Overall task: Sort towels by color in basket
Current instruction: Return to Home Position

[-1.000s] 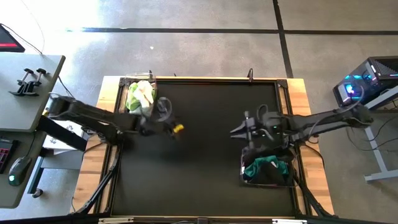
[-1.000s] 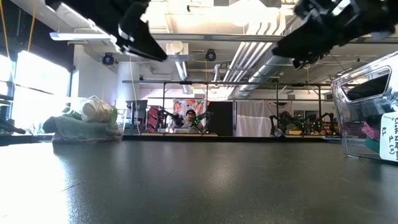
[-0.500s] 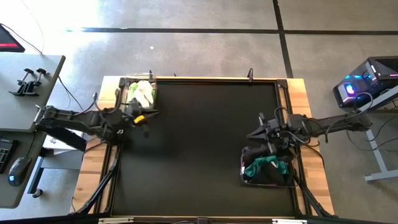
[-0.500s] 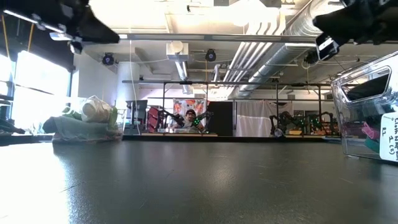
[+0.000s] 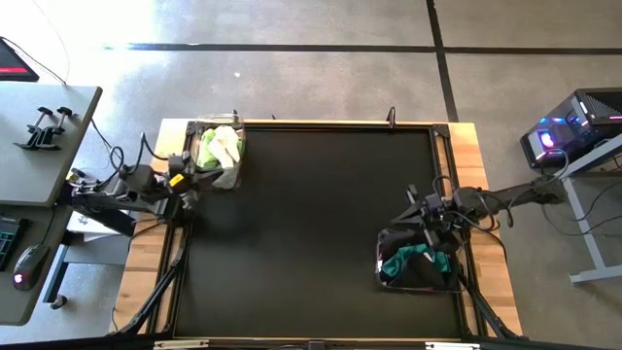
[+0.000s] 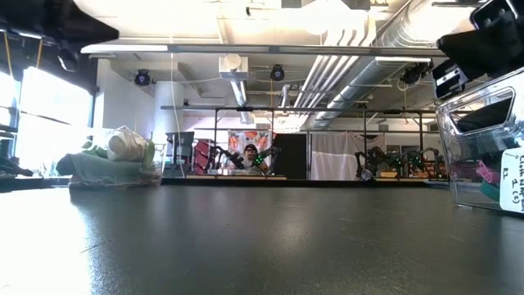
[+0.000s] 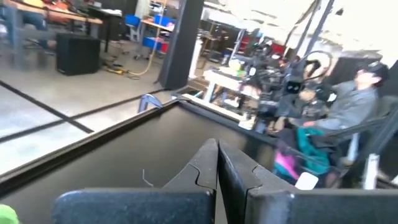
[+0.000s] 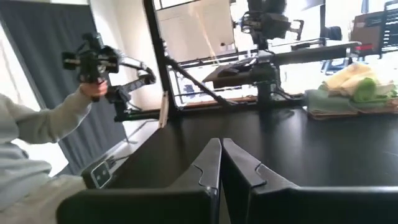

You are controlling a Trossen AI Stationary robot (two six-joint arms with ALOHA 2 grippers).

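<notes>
With left gripper [image 7: 217, 152] and right gripper [image 8: 221, 149] clenched empty, the soft, light lime and cream towels [image 5: 221, 148] upper left should pinch easily at a raised fold.

1. A dark table [image 6: 262, 238] filled the lower frame.
2. At mid-left stood a bin [image 6: 98, 175] heaped with cream and green towels [image 6: 123, 146].
3. At the right edge stood a transparent bin [image 6: 483, 123] with a white label [image 6: 513, 182]; magenta and teal towels [image 6: 490, 179] lay inside.
4. Parts of the left arm [image 6: 49, 20] and the right arm [image 6: 491, 41] occupied the upper corners.
</notes>
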